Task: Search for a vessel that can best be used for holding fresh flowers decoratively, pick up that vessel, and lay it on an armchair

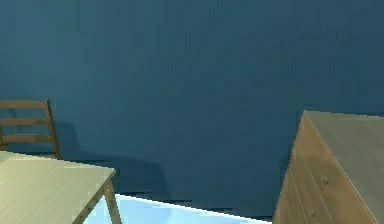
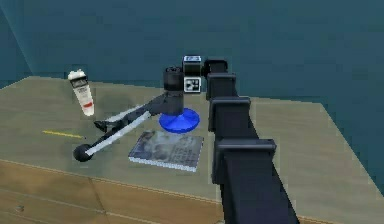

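Blue disc (image 2: 182,122) lies partly hidden behind the arm (image 2: 240,150). Beside it, whether the tool (image 2: 91,139) holds anything is unclear.

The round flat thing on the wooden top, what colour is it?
The round flat thing is bright blue, best seen in the arm side view.

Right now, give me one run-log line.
claw: at dresser top | on it: white bottle, blue dish, grey book | ahead: blue wall, chair
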